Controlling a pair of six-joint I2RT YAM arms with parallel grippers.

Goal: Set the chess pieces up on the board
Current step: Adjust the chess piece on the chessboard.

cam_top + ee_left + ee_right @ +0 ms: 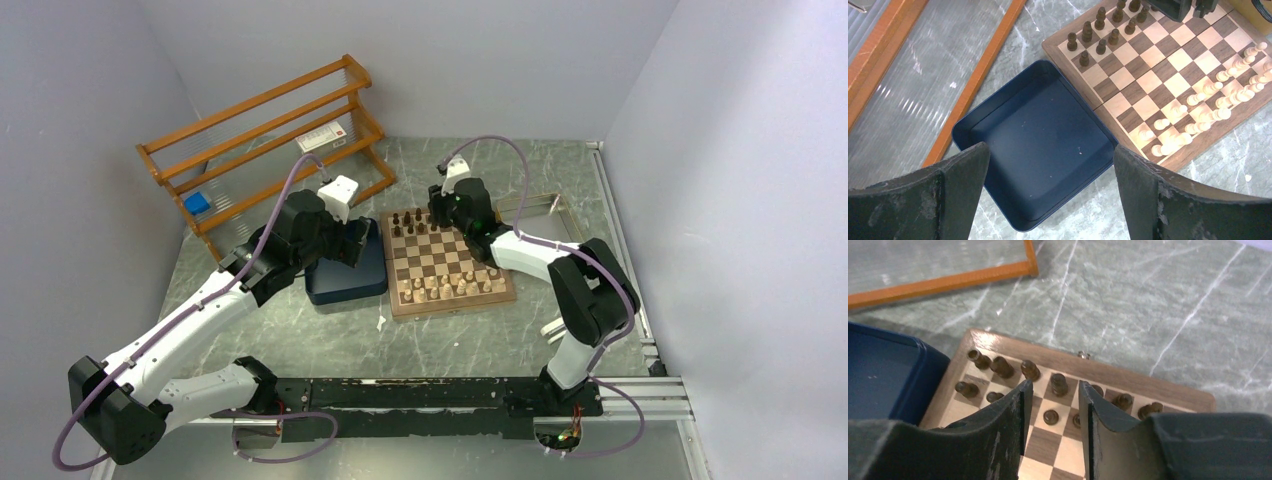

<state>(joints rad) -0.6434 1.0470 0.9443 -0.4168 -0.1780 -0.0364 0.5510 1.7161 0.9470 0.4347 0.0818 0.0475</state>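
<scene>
Filling the far two ranks of the board point(452, 306) with dark pieces point(1051, 416) appears nearly done. Right hand point(1053, 386) hangs over those ranks, fingers apart, one pawn standing free between them. Left hand point(1050, 150) is spread wide over the blue tray point(962, 131), which holds nothing. Next: lift clear without knocking neighbours.

Right end effector point(438, 209) above board point(452, 266) (far edge, dark chess pieces point(401, 226))

White-and-black arms point(190, 330) carry lilac cables point(487, 138) and scuffed black jaws.
</scene>
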